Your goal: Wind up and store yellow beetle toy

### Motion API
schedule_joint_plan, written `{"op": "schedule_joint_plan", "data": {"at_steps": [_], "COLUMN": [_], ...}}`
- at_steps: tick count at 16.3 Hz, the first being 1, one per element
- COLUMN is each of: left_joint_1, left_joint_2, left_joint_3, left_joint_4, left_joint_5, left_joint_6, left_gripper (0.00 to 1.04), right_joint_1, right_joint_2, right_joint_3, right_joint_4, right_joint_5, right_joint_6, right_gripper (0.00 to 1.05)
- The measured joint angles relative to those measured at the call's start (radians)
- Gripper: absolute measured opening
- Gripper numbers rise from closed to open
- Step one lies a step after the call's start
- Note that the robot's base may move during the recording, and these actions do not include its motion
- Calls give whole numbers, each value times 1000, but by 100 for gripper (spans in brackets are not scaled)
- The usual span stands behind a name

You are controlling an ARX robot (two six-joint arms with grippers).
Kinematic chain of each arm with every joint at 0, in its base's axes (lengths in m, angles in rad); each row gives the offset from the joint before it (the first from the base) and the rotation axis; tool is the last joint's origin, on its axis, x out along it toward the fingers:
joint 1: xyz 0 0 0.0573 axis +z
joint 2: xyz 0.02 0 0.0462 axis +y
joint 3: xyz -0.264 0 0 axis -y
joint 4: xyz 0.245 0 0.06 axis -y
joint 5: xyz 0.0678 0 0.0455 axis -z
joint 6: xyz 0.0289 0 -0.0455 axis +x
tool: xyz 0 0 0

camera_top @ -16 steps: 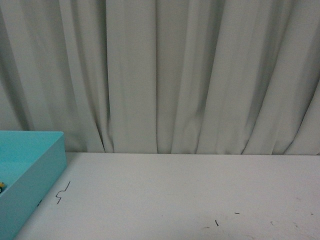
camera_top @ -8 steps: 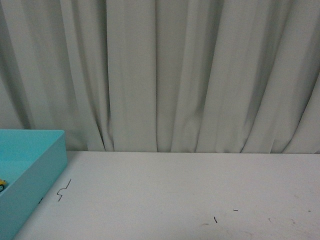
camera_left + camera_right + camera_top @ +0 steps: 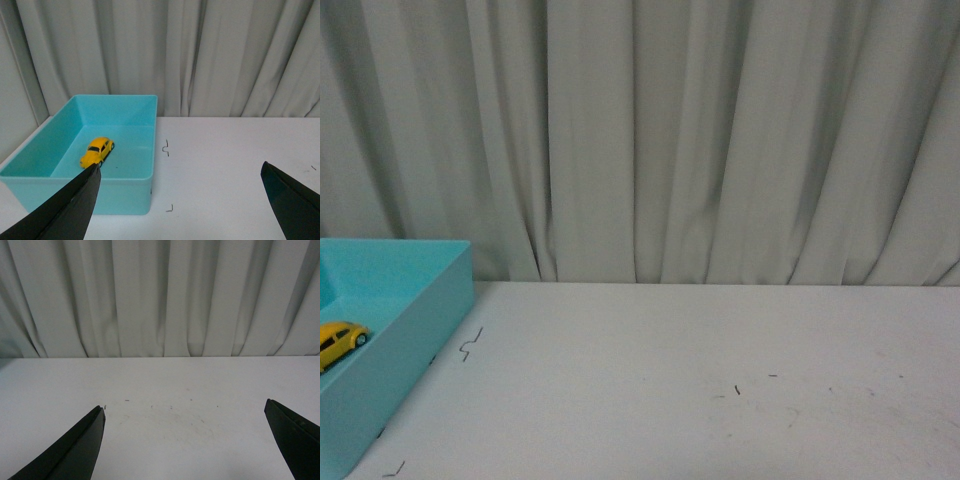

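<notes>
yellow beetle toy (image 3: 96,152) in bin (image 3: 130,186), grippers empty

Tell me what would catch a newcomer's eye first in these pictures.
The small bright yellow beetle toy car stands out, sitting on the floor of the turquoise plastic bin at the white table's left end. Behind hangs a pleated pale grey curtain. The left claw hangs open nearby.

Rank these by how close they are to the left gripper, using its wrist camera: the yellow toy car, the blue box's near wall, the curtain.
1. Blue box's near wall, just ahead of the left gripper.
2. Yellow beetle toy, inside the box.
3. Curtain, behind the table.
</notes>
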State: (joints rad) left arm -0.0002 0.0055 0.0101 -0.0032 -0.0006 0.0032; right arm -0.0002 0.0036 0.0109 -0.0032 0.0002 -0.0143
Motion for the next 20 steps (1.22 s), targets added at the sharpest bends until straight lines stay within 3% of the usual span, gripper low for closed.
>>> {"op": "schedule_joint_plan", "data": {"at_steps": [20], "left_joint_1": [0], "left_joint_2": [0], "left_joint_3": [0], "left_joint_4": [0], "left_joint_5": [0], "left_joint_6": [0], "left_gripper": [98], "right_joint_1": [0], "right_joint_2": [0], "right_joint_3": [0], "right_joint_4": [0], "right_joint_5": [0], "right_joint_6": [0], "right_gripper": [98]}}
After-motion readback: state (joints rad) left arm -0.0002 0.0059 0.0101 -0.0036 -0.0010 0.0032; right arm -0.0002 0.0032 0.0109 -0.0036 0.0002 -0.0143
